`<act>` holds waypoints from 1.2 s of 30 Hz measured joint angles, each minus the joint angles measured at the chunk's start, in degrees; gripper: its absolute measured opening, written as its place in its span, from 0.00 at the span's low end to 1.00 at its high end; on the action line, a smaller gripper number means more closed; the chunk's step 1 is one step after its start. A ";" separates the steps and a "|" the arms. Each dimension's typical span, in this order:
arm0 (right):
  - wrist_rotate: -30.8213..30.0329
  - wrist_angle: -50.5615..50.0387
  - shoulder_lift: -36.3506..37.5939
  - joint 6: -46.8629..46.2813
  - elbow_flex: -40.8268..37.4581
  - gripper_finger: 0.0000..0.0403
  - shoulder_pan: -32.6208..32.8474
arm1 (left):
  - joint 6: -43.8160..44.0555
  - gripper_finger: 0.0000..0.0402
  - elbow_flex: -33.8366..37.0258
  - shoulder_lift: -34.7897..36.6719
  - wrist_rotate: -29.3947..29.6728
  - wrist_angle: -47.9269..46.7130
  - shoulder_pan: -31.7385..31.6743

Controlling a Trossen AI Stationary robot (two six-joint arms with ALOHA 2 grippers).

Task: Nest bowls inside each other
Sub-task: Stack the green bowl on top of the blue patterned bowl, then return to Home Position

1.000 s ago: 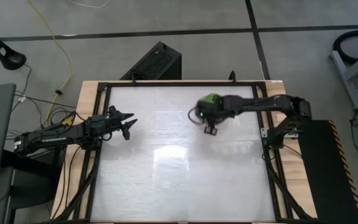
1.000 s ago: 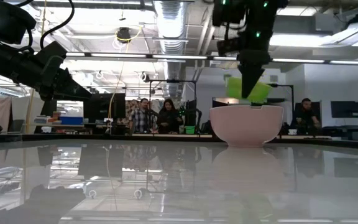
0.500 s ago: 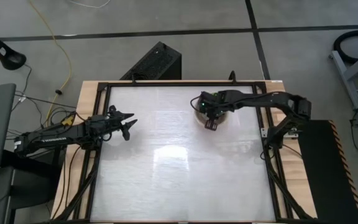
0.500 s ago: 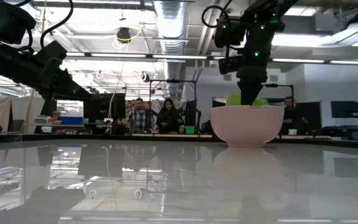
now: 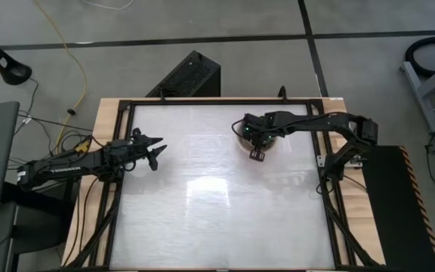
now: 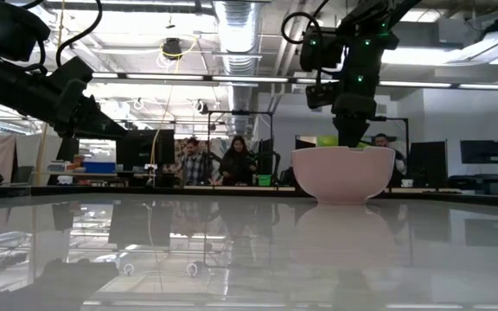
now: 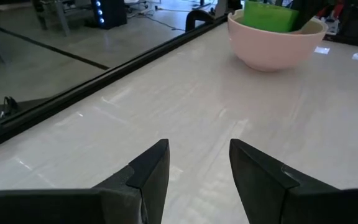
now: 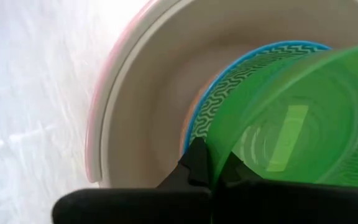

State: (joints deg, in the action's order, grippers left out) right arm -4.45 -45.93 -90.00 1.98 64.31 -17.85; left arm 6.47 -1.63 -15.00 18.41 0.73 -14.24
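The pale pink bowl (image 6: 342, 173) stands upright on the white table, right of centre and toward the far side. A light blue bowl lies inside it; only its patterned rim (image 8: 253, 59) shows. My right gripper (image 6: 353, 130) reaches down into the pink bowl, shut on the bright green bowl (image 7: 263, 15). The green bowl sits sunk in the pink bowl over the blue one, its rim a little above the pink rim. My left gripper (image 7: 199, 168) hovers open above the table's left side, far from the bowls. My right gripper (image 8: 210, 165) pinches the green bowl's rim (image 8: 219, 146), one finger inside the bowl and one outside. The fingers come from above, pointing steeply down. The green bowl hangs tilted within the pink bowl; whether it rests on the blue bowl, I cannot tell.
A black frame (image 5: 119, 189) runs round the white table top. The table's middle, near side and left part (image 5: 202, 211) are bare. People stand far off in the room behind (image 6: 199, 160).
My right gripper has gone down with the green bowl, still shut on its rim. The bowl hung clear above the pink bowl a second ago; now it has sunk into it, only a sliver above the pink rim.
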 joint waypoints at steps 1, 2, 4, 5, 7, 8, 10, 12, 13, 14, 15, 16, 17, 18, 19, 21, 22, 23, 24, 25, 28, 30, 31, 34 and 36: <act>0.00 0.05 0.00 0.00 0.00 0.00 0.00 | 0.22 0.39 0.00 0.00 0.00 0.01 0.00; 0.00 0.08 0.00 -0.02 0.00 0.00 0.00 | 0.28 0.39 0.00 0.00 0.00 0.00 0.00; 0.00 0.08 0.00 -0.02 0.00 0.01 0.03 | 0.28 0.39 0.00 0.00 0.00 0.00 0.00; 0.00 0.07 0.00 -0.02 0.00 0.01 0.07 | 0.28 0.39 0.00 0.00 0.00 0.00 0.00; 0.00 0.05 0.00 -0.02 0.00 0.05 0.09 | 0.30 0.39 0.00 0.00 0.00 0.01 0.00; -0.01 0.00 0.00 -0.04 0.00 0.07 0.09 | 0.32 0.39 0.00 0.00 -0.01 0.01 0.00; -0.01 -0.39 0.00 -0.25 0.00 0.11 0.09 | 0.34 0.39 0.00 0.00 0.00 0.01 0.00; 0.00 -0.68 0.00 -0.42 0.01 0.15 0.09 | 0.38 0.39 0.00 0.00 0.00 0.02 0.00; 0.00 -0.91 0.00 -0.42 0.02 0.17 0.09 | 0.41 0.39 0.00 0.00 0.00 0.02 0.00; 0.00 -1.37 0.00 -0.42 0.07 0.19 0.09 | 0.41 0.39 0.00 0.00 0.00 0.00 0.00; 0.00 -1.90 0.00 -0.42 0.13 0.21 0.07 | 0.41 0.39 0.00 0.00 0.00 0.00 0.00; 0.00 -2.24 0.00 -0.42 0.13 0.22 0.07 | 0.41 0.39 0.00 0.00 -0.01 0.00 0.00; 0.02 -2.43 0.00 -0.42 0.13 0.24 0.07 | 0.42 0.39 0.00 0.00 0.00 0.00 0.00; 0.02 -2.48 0.00 -0.40 0.13 0.26 0.07 | 0.42 0.39 0.00 0.00 0.00 0.02 0.00; 0.02 -2.49 0.00 -0.26 0.15 0.28 0.07 | 0.41 0.39 0.00 0.00 0.00 0.00 0.00; 0.01 -3.36 0.00 -0.11 0.68 0.32 0.07 | 0.43 0.39 0.00 0.00 -0.02 0.02 0.00; 0.02 -4.10 0.00 -0.08 1.14 0.34 0.07 | 0.43 0.39 0.00 0.00 -0.01 0.01 0.00; 0.03 -4.66 0.00 0.00 1.65 0.36 0.07 | 0.43 0.39 0.00 0.00 0.00 0.00 0.00; 0.05 -5.10 0.00 0.00 2.23 0.38 0.07 | 0.43 0.39 0.00 0.00 -0.01 0.00 0.00; 0.04 -5.54 0.00 0.00 2.86 0.41 0.07 | 0.43 0.39 0.00 0.00 -0.02 0.01 0.00; 0.04 -7.27 0.00 0.00 4.83 0.48 0.08 | 0.43 0.39 0.00 0.00 -0.02 0.00 0.00; 0.04 -8.19 0.00 0.02 6.03 0.53 0.09 | 0.43 0.39 0.00 0.00 -0.02 0.00 0.00; 0.04 -8.70 0.00 0.00 6.56 0.55 0.09 | 0.43 0.39 0.00 0.00 -0.02 0.01 0.00; -0.37 -10.42 0.00 0.02 8.44 0.59 0.07 | 0.43 0.39 0.00 0.00 -0.04 0.00 0.00; -1.47 -11.58 0.00 0.00 9.76 0.59 0.09 | 0.43 0.39 0.00 0.00 -0.06 0.00 0.00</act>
State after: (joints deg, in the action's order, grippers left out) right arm -5.91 -57.50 -90.00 1.98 74.07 -17.76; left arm 6.90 -1.63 -15.00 18.35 0.73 -14.24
